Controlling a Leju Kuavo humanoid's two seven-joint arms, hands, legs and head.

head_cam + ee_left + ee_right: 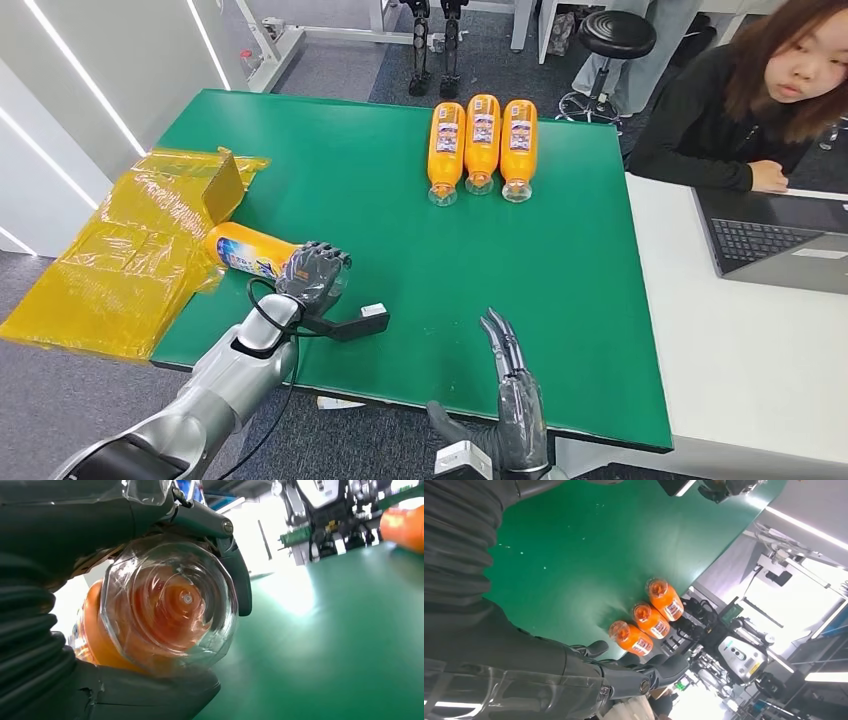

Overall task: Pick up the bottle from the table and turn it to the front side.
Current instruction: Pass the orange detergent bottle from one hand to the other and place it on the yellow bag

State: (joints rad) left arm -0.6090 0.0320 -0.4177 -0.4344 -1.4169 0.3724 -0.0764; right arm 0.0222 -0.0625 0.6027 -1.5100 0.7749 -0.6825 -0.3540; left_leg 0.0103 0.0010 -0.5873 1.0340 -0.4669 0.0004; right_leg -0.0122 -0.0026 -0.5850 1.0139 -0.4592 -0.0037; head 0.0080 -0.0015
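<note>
Left hand (313, 272) grips bottle (245, 249); label unreadable.

Robotics lab, green table (560, 250), laptop (770, 240)

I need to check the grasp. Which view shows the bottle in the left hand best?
The left wrist view: the bottle sits end-on between the fingers. The head view shows its labelled side, partly covered by the left hand.

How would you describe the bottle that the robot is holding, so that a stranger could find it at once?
Start at the green table and go to its left edge, beside the crumpled yellow plastic sheet. There the left hand grips an orange bottle lying on its side. Unlike the three bottles in a row at the far edge, it lies alone.
</note>
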